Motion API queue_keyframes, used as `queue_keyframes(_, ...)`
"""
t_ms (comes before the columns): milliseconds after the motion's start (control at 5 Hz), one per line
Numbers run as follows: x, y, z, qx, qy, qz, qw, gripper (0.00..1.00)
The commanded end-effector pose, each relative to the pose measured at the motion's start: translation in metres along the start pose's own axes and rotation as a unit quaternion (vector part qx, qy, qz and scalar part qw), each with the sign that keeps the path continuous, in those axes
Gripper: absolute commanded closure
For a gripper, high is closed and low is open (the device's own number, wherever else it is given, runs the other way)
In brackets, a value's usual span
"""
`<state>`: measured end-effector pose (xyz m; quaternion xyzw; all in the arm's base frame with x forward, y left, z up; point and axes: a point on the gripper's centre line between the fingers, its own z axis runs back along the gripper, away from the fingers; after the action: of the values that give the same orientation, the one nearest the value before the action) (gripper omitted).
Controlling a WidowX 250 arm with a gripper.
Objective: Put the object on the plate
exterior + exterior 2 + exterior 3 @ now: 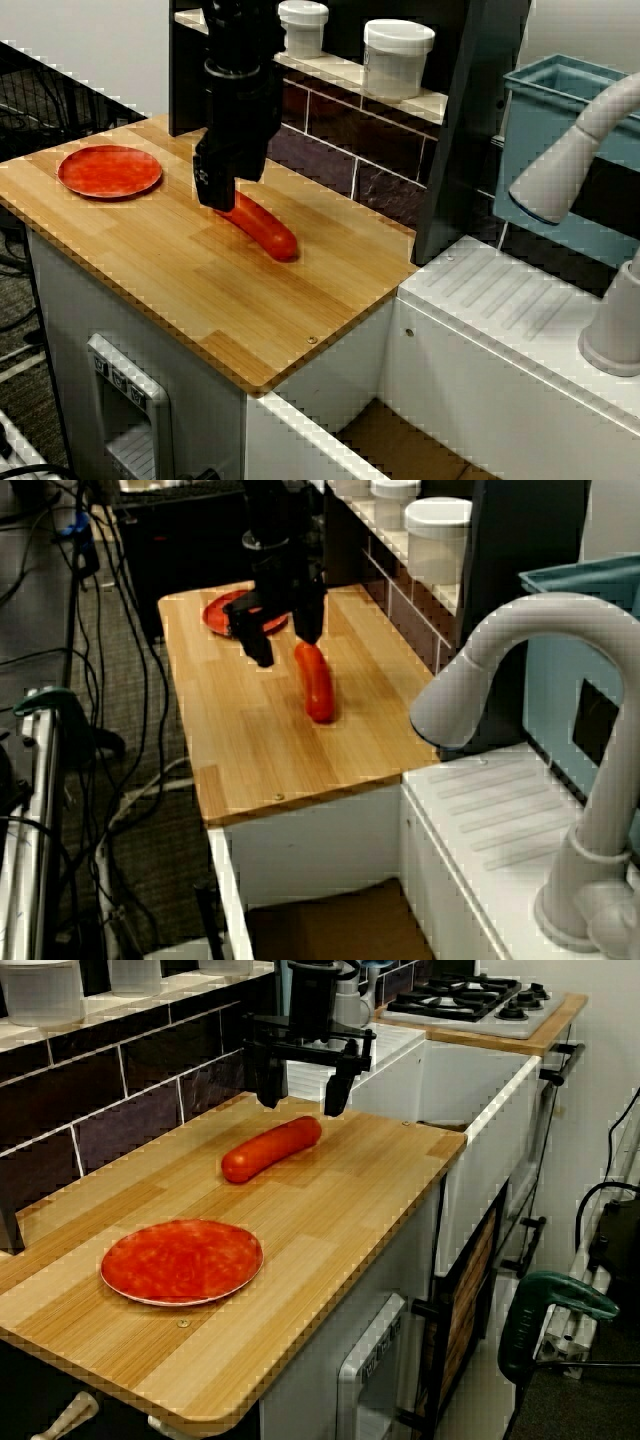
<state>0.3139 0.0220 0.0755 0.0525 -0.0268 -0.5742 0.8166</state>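
On the pale wooden countertop (330, 1210), a glossy red-orange toy sausage (272, 1148), slightly curved with rounded ends, lies flat on the boards. In the view from the plate's end it runs from about eight o'clock to two o'clock. The small flat round red-orange plate (182, 1260) sits bare at roughly seven o'clock from the sausage, well apart from it, near the counter's edge.

The black robot gripper (303, 1093) hangs over the sausage's middle with its fingers spread wide, one above the toy and the other off its front side, gripping nothing. The fingertips do not yet reach the counter; in the front view the gripper hides one end of the sausage.

The step in hand looks like the grasp. To do it well, the jaws should come straight down across the narrow width, not the length. Shifting a little toward the tiled wall would help, since a pinch off to one side of a smooth rounded thing may squeeze it out or let it swing. A firm close, a clear lift, then a carry toward seven o'clock should put it over the plate.
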Motion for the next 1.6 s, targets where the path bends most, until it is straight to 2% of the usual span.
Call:
queue_keyframes(0, 0.017, 0.016, -0.005, 0.016, 0.001, -0.017, 0.9997, 0.0)
queue_keyframes(400, 0.014, 0.024, -0.021, 0.022, 0.009, 0.0, 0.9997, 0.0)
queue_keyframes(800, 0.007, 0.015, -0.032, 0.026, 0.014, 0.024, 0.9993, 0.0)
queue_keyframes(1000, 0.004, 0.014, -0.032, 0.043, 0.003, 0.055, 0.9975, 1.0)
queue_keyframes(1200, 0.001, 0.016, -0.026, 0.041, -0.002, 0.066, 0.997, 1.0)
queue_keyframes(1400, -0.011, 0.025, -0.006, 0.042, -0.009, 0.098, 0.9943, 1.0)
